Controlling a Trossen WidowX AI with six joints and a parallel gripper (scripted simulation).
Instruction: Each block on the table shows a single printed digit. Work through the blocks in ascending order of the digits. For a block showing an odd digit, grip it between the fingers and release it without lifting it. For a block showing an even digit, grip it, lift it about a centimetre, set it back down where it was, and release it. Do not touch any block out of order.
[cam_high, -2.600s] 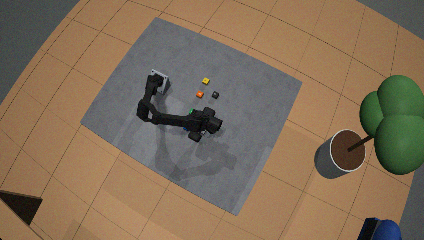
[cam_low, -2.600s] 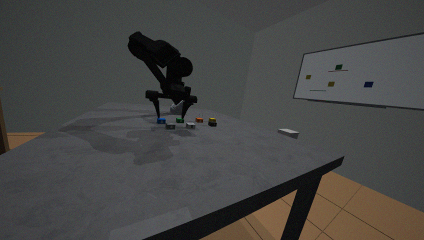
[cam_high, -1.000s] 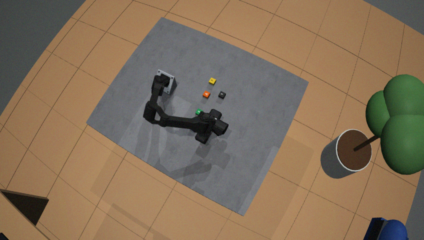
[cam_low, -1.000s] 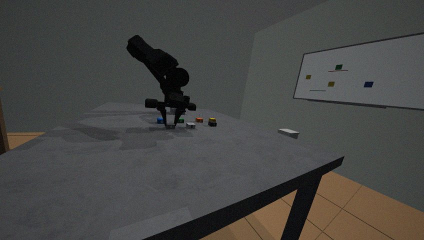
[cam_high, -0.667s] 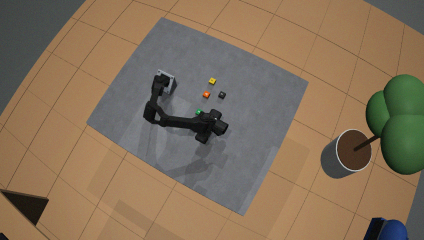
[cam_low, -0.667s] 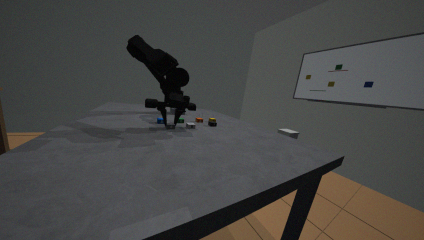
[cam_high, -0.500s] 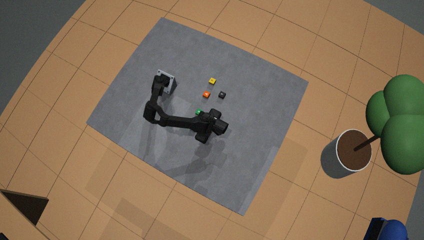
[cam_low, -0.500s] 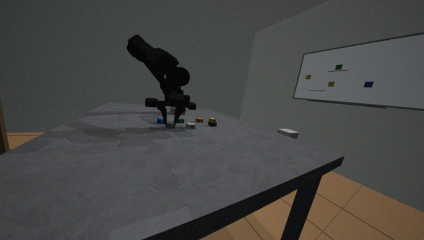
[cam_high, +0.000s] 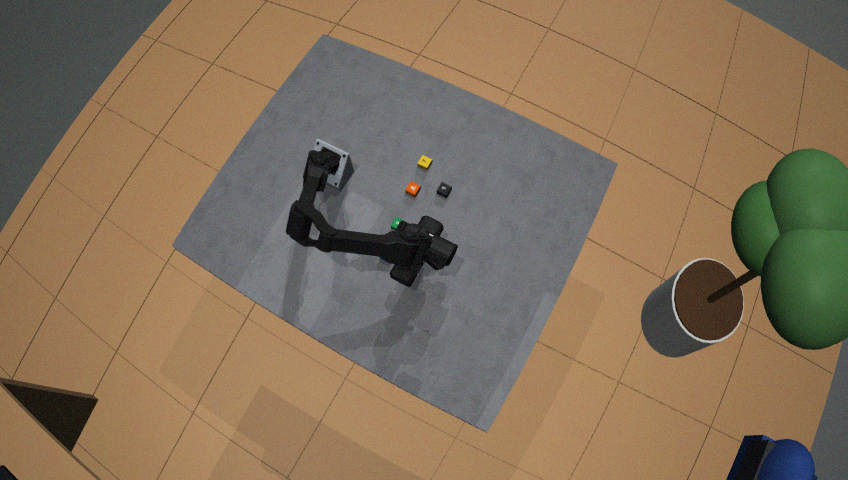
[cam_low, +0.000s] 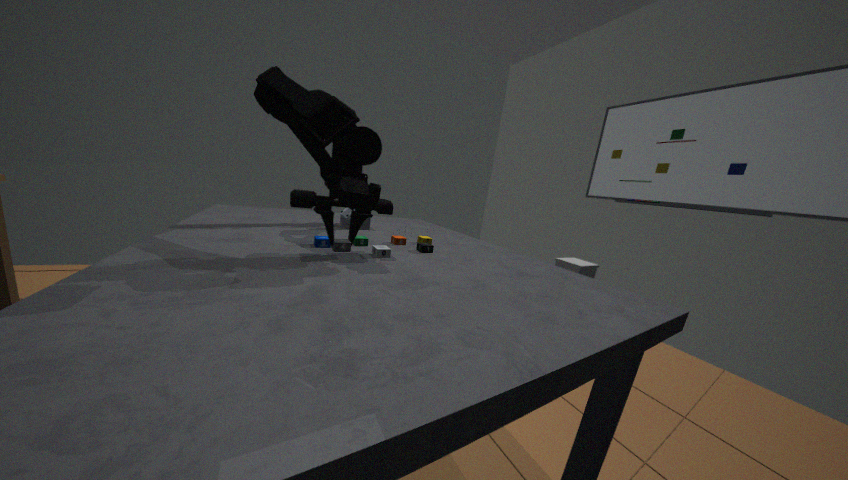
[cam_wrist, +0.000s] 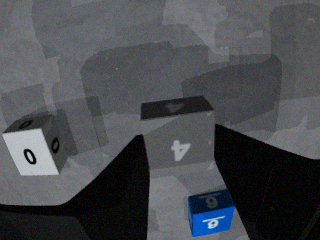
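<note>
At centre of the wrist view, pincer partly closed and clamped on grey block marked 4, one dark matte finger against each side. White cube marked 0 at left; smaller blue cube lower right. All sharp-edged, on mottled grey tabletop. Whether the 4 block touches the tabletop: cannot tell.

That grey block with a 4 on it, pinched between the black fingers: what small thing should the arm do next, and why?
Probably lower it slightly, straight down. The gripper is shut on the grey block, whose face shows a 4, an even digit, so it calls for a short lift, then setting down and release. In the exterior view the block appears to be held slightly above the table.
</note>
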